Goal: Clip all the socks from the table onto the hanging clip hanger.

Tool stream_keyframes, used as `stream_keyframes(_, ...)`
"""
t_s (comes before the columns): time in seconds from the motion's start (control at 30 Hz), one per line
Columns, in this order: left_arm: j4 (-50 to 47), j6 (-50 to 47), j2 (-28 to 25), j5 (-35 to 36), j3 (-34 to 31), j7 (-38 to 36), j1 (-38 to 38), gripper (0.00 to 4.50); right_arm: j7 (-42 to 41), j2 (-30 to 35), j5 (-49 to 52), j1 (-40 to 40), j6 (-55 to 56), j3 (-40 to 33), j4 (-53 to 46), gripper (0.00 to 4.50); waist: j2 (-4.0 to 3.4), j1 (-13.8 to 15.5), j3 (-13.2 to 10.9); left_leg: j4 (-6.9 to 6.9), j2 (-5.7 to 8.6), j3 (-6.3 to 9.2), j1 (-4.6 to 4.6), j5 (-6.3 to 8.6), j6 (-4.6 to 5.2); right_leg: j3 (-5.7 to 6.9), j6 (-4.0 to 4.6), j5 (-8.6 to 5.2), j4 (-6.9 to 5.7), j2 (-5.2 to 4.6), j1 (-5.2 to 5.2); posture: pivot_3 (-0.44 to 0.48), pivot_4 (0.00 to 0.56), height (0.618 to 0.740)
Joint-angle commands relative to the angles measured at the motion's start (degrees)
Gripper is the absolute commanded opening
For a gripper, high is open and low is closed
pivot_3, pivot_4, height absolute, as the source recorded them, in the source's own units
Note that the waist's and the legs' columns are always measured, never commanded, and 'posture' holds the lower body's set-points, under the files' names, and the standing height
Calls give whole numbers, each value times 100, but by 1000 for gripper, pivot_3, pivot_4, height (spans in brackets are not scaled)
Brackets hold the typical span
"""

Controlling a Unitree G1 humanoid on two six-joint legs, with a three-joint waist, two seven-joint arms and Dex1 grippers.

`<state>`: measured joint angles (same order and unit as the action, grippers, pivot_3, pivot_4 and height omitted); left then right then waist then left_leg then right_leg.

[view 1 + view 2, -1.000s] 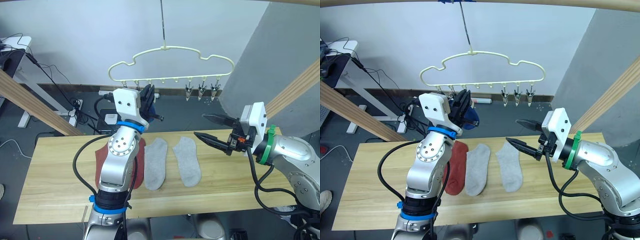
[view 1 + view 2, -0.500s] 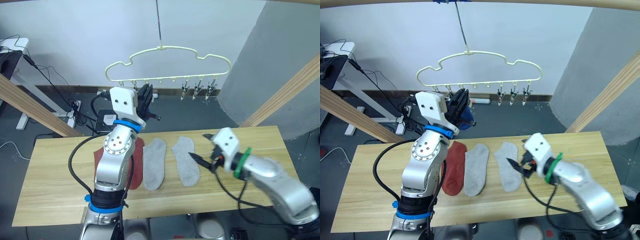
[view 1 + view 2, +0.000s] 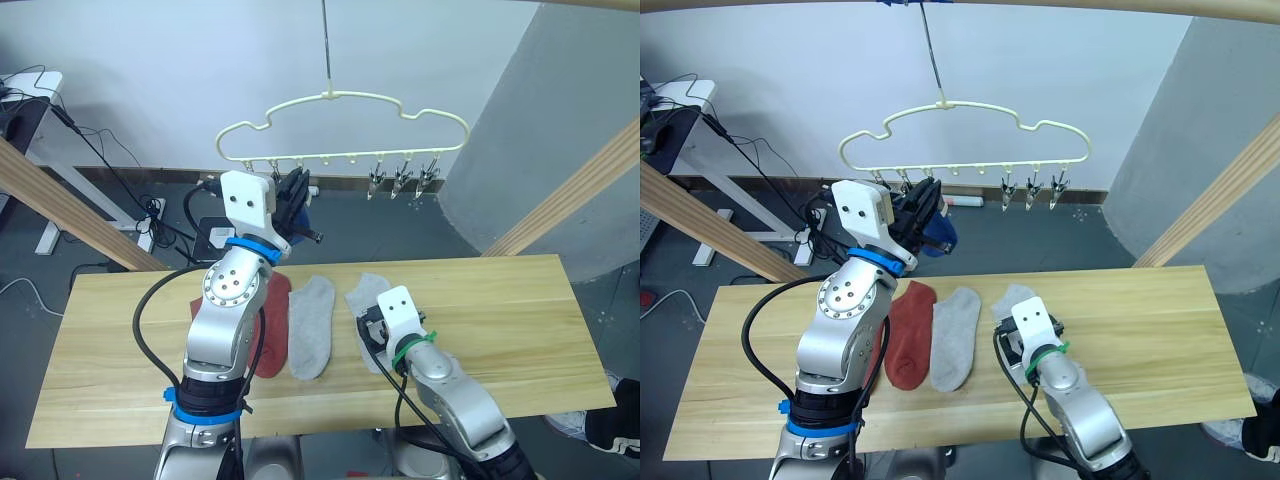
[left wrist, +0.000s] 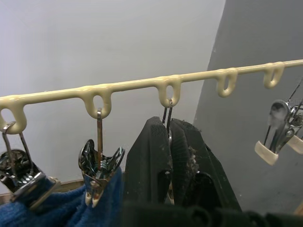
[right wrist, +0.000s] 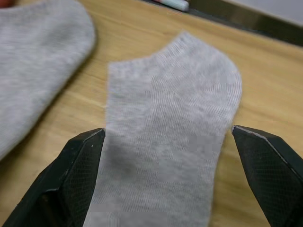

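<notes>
While four socks lay side by side on the table (image 3: 520, 320), counts ran: two rust-red socks (image 3: 908, 335), two light grey socks, the left grey sock (image 3: 956, 338) beside the red ones and the right grey sock (image 5: 170, 142) partly under the right arm. Blue socks (image 4: 57, 208) hung from clips at the left end of the clip hanger (image 3: 340, 100); the left wrist view showed blue fabric in two clips, how many socks could not be told. Eight loops showed along the hanger's bottom bar in the left eye view, with three bare metal clips (image 3: 403, 182) bunched near its right end. Left gripper (image 4: 169, 142) was raised to the bar, its two black fingers pressed close together around a thin metal clip hanging from a loop, just beside the clip (image 4: 98, 168) pinching blue fabric. Right gripper (image 5: 165, 146) sat low over the right grey sock, jaws spread wide, one finger (image 5: 80, 161) off each side edge of the sock, whether touching it unclear. Hanger hung by its long hook above the table's far edge.
</notes>
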<state>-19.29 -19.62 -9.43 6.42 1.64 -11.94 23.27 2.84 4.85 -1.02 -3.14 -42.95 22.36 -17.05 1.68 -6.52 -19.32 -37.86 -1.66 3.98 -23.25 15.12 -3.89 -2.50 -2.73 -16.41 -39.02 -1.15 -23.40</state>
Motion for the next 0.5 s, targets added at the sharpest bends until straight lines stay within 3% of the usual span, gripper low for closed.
stream_keyframes(0.03,-283,18,-26,76,-55,-37,44,0,105,-303,-38,39,271,-118,327,4458,0,-1,0,0,0,-1,0,0,0,0,0,0,0,0,0,-226,347,740)
stream_keyframes(0.17,-337,-24,-31,156,-62,-88,23,0,74,-450,-128,57,401,-121,825,4458,0,-3,0,3,-1,-1,0,1,1,-1,0,0,2,0,-2,-226,347,740)
stream_keyframes(0.27,-354,-60,-34,202,-73,-125,26,0,27,-473,-187,98,444,-118,1003,3895,-1,1,1,2,-1,-1,1,0,1,0,0,0,0,0,-1,-210,339,740)
stream_keyframes(0.5,-386,-155,-105,422,-140,-288,58,0,-38,-535,-168,274,429,-358,1096,1542,-2,5,3,0,0,1,1,0,0,0,-1,1,-2,0,0,-208,334,740)
